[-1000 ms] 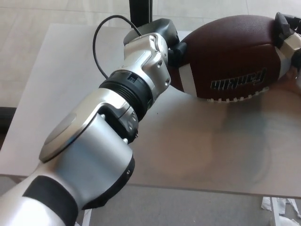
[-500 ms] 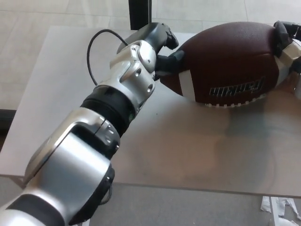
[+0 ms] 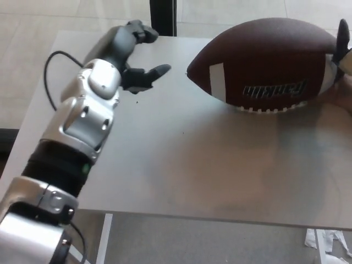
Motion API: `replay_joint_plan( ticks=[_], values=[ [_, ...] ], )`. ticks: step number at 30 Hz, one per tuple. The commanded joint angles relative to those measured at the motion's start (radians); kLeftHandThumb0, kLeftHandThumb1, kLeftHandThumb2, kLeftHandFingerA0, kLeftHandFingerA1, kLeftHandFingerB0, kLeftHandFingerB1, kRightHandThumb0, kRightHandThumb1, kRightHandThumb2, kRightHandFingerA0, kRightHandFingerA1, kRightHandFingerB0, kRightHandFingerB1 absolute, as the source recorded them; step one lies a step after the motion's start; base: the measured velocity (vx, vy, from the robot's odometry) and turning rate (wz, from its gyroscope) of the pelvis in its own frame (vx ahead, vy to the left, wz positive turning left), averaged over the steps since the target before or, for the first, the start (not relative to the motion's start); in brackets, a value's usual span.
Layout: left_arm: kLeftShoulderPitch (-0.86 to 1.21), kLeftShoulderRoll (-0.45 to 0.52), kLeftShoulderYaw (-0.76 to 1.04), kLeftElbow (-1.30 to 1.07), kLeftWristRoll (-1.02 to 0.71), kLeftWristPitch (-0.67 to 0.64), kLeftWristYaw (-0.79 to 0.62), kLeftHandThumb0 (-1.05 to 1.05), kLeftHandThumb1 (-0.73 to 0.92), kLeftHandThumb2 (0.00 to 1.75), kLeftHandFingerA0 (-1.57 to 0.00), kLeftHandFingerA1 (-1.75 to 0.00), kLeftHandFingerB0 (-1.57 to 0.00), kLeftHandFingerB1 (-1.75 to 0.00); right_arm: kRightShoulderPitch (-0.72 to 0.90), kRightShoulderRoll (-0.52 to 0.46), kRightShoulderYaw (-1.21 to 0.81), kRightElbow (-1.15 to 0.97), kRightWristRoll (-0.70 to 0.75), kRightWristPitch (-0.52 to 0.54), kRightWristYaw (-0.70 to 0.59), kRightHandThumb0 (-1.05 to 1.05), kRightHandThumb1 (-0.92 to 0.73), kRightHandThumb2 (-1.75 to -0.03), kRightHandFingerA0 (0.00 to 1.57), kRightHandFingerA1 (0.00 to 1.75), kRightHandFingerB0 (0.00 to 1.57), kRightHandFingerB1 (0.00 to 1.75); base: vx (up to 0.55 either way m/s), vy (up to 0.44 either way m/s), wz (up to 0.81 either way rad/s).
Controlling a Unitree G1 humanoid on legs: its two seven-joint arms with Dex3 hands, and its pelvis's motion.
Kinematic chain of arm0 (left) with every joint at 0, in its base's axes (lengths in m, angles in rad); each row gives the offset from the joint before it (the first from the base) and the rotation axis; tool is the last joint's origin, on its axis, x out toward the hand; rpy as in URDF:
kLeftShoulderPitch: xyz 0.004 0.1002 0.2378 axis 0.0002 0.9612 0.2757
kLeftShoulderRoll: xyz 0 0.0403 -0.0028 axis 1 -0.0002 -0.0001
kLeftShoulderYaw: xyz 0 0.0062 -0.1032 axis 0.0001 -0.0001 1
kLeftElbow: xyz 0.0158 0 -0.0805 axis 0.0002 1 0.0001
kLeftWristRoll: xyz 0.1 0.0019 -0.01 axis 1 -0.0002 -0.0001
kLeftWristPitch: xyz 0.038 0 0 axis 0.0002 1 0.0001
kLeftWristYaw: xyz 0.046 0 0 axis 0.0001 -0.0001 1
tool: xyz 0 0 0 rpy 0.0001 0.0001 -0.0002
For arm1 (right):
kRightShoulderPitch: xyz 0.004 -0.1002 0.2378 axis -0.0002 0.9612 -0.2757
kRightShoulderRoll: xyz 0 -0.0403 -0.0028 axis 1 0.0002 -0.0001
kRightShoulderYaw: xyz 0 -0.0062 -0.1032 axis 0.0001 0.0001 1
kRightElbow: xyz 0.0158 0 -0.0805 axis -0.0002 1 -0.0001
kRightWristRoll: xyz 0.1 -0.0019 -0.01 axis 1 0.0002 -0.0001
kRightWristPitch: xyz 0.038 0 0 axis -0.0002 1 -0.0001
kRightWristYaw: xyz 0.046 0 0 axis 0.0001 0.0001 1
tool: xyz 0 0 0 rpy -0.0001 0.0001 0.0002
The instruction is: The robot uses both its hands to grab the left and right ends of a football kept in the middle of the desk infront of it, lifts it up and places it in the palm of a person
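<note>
The left hand [image 3: 132, 58] is now pulling clear of the football [image 3: 264, 66]: a second ago its fingers were pressed against the ball's left tip, and now it is hanging apart from that tip, fingers spread and holding nothing.

In the head view, the football is held up over the far right of the grey desk [image 3: 181, 159], its long axis running left to right across the picture, white stripe and laces showing on the near side. It appears to be clear of the desk, though that gap is hard to confirm. The ball is to the right of the left hand, with bare desk between them. Only a sliver of the right hand [image 3: 343, 47] is showing at the ball's right end, at the picture's edge, and whether it is gripping cannot be told.

The desk top is looking smooth and matte, with faint smudges. Beyond the ball, a pale tiled floor [image 3: 66, 14] and a dark post [image 3: 163, 15] are standing behind the desk. A black cable [image 3: 50, 69] is looping beside the left wrist.
</note>
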Motion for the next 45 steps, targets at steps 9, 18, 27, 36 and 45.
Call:
replay_joint_plan(
  ticks=[9, 18, 27, 36, 45],
  values=[
    [0.323, 0.161, 0.304, -0.356, -0.149, 0.167, -0.127, -0.56, 0.62, 0.59, -0.69, -1.16, -0.29, -0.4, -0.018, -0.348, 0.04, -0.126, -0.065, 0.09, 0.283, -1.05, -0.92, -0.76, 0.0, 0.0, 0.0, 0.0, 0.0, 0.0, 0.0],
    [0.762, 0.245, 0.68, -0.694, -0.316, 0.128, -0.278, -0.63, 0.63, 0.59, -0.62, -0.84, -0.31, -0.45, 0.375, -0.488, -0.462, -0.791, 0.169, 0.3, 0.323, -1.04, -0.79, -1.23, 0.03, 0.4, 0.08, 0.0, 0.0, 0.0, 0.0],
    [1.244, 0.047, 1.389, -0.959, -0.671, 0.004, -0.365, -0.72, 0.76, 0.63, -0.55, -0.54, -0.28, -0.42, 1.18, -0.18, -1.335, -1.306, 0.423, 0.102, 0.645, -0.87, -0.92, -0.71, 0.46, 0.39, 0.32, 0.31, 0.0, 0.0, 0.0],
    [1.221, 0.099, 1.648, -0.338, -0.801, -0.515, -0.26, -0.76, 0.72, 0.62, -0.64, -0.59, -0.39, -0.49, 1.273, 0.057, -1.408, -0.987, 0.45, -0.374, 0.399, -0.67, -0.83, -0.65, 0.9, 0.94, 0.62, 0.69, 0.0, 0.0, 0.0],
    [1.249, 0.176, 1.585, 0.192, -0.66, -0.599, -0.071, -0.64, 0.79, 0.64, -0.49, -0.52, -0.21, -0.39, 1.328, 0.043, -1.268, -0.502, 0.237, -0.595, 0.178, -0.67, -0.82, -0.64, 0.69, 1.01, 0.54, 0.64, 0.0, 0.0, 0.0]
  ],
)
